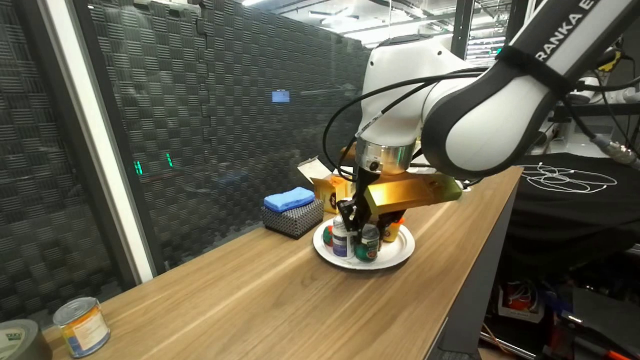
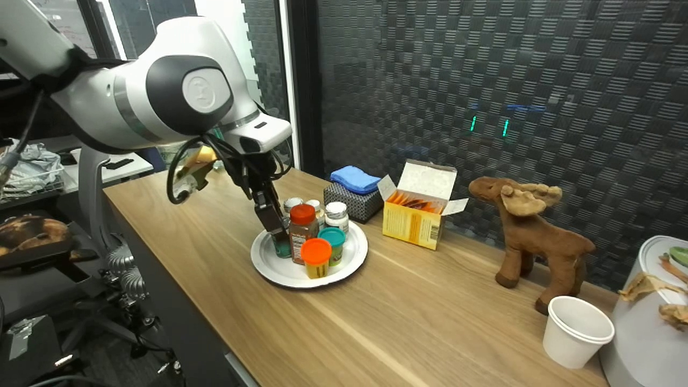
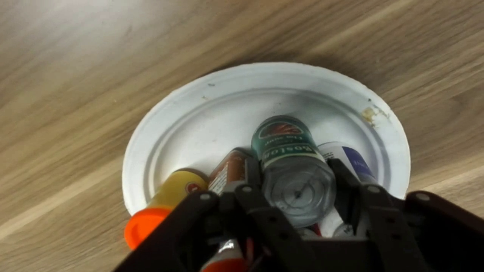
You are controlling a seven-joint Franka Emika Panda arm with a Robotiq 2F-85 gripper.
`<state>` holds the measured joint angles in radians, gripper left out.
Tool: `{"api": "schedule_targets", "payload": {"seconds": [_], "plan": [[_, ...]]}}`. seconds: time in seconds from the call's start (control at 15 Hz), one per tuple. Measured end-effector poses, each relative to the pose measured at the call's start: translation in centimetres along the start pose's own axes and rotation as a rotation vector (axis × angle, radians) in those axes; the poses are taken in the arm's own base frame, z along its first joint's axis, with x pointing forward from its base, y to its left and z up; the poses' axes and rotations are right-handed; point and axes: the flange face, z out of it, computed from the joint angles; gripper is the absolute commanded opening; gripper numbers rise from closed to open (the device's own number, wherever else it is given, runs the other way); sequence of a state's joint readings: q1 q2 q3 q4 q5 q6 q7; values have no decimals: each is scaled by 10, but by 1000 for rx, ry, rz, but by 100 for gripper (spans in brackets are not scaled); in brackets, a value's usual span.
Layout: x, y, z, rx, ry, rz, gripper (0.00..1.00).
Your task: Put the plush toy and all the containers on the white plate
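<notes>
Tape sits nearest at left in an exterior view, beside a can. Farther right, the gripper has a jaw either side of the green jar, which stands on the plate; whether it grips cannot be told. Red jar, orange tub, teal tub and white bottles share the plate. Well apart, at right in an exterior view, stands the moose.

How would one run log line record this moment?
gripper: straddling green-labelled bottle | grip: unclear | white plate: red-lidded jar, orange-lidded tub, teal-lidded tub, purple-labelled bottle | plush toy: on tabletop, off plate | task: unfinished
</notes>
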<state>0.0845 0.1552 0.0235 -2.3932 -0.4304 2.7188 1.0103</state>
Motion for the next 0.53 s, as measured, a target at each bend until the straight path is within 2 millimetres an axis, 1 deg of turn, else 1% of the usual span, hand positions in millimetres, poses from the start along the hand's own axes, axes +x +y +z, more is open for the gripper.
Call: {"api": "schedule_targets", "payload": {"seconds": [0.13, 0.2, 0.33, 0.53], "plan": [[4, 4, -1, 4, -7, 6, 96], [7, 7, -3, 4, -3, 14, 100], [16, 15, -13, 7, 15, 36, 100], [27, 26, -42, 5, 36, 72, 100]]}}
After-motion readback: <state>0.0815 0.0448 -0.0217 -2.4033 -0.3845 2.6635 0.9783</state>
